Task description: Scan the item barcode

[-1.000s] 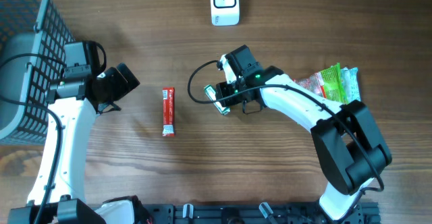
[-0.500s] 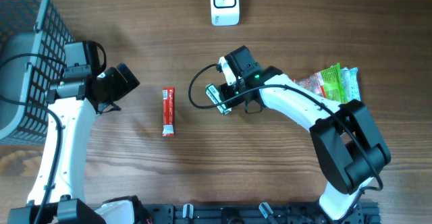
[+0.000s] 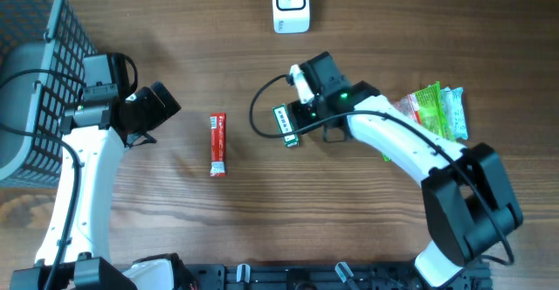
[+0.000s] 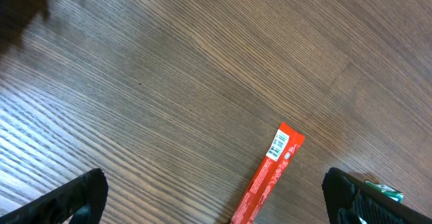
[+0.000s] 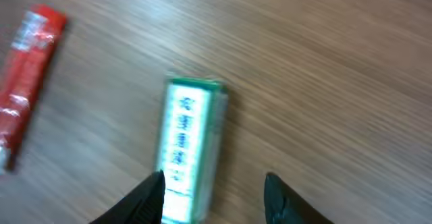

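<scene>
While agape, right pincer (image 5: 214, 181) straddles packet (image 5: 189, 136) (green)

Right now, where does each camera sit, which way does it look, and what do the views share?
Overhead: fixed above the table, looking straight down; left arm and right arm show, with scanner, basket, red packet, green box.
Left wrist: on the left arm, looking down at the red packet; its own fingertips fill the lower corners.
Right wrist: on the right arm, looking down at the green box; its own fingertips show at the bottom.
Shared: red packet in all three; green box in all three, partly hidden in left wrist.
</scene>
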Controlling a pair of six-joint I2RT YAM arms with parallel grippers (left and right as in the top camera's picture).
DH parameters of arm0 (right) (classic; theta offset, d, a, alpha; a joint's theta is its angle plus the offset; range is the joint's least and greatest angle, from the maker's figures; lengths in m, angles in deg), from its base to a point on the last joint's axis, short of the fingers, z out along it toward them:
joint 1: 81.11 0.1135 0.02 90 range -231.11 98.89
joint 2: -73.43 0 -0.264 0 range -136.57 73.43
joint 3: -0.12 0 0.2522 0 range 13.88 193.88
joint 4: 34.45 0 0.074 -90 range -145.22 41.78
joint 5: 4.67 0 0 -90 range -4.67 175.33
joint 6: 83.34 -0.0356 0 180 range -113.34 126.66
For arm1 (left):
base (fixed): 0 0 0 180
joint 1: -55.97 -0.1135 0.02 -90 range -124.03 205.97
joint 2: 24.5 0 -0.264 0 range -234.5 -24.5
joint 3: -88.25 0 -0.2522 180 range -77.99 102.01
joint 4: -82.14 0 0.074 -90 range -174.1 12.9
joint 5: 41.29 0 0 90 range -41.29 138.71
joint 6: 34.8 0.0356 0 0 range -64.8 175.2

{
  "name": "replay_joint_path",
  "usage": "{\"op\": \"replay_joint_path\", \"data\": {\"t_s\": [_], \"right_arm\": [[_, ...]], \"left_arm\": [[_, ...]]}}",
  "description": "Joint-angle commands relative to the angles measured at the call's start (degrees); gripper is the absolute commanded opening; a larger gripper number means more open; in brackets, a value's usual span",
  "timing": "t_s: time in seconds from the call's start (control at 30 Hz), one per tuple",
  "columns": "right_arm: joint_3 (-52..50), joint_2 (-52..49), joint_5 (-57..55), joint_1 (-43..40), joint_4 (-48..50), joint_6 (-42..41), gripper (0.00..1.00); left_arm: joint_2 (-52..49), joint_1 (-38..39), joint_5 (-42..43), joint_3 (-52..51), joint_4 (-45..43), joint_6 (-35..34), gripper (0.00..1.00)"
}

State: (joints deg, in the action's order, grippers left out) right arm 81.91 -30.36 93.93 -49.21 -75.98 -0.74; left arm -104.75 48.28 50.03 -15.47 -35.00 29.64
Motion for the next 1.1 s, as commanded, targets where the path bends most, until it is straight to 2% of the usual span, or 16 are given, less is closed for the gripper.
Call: {"op": "replay_joint_path", "data": {"t_s": [0.0, 0.13, 0.47, 0.57, 0.8, 0.87, 0.93, 1.07], "right_arm": [[-1.8, 0.5, -5.1, 4.8, 2.3, -6.3, 0.49], [-2.2, -1.9, -15.3, 9.5, 1.6, -6.3, 0.53], [-2.2, -5.7, -16.7, 10.1, 0.9, -6.0, 0.55], [-3.0, -6.2, -20.8, 10.1, 0.9, -6.1, 0.55], [-3.3, -6.5, -16.1, 10.1, 4.5, 4.7, 0.55], [-3.3, -6.5, -16.0, 10.1, 6.6, 5.0, 0.53], [-3.3, -6.5, -15.3, 10.1, 6.5, 5.1, 0.47], [-4.8, -6.5, -15.0, 10.1, 6.8, 5.7, 0.46]], "left_arm": [[0.2, -0.3, -0.8, 0.4, 0.0, 0.5, 1.0], [0.2, -0.3, -0.8, 0.4, 0.0, 0.5, 1.0], [0.2, -0.3, -0.8, 0.4, 0.0, 0.5, 1.0], [0.2, -0.3, -0.8, 0.4, 0.0, 0.5, 1.0], [0.2, -0.3, -0.8, 0.4, 0.0, 0.5, 1.0], [0.2, -0.3, -0.8, 0.4, 0.0, 0.5, 1.0], [0.2, -0.3, -0.8, 0.4, 0.0, 0.5, 1.0], [0.2, -0.3, -0.8, 0.4, 0.0, 0.5, 1.0]]}}
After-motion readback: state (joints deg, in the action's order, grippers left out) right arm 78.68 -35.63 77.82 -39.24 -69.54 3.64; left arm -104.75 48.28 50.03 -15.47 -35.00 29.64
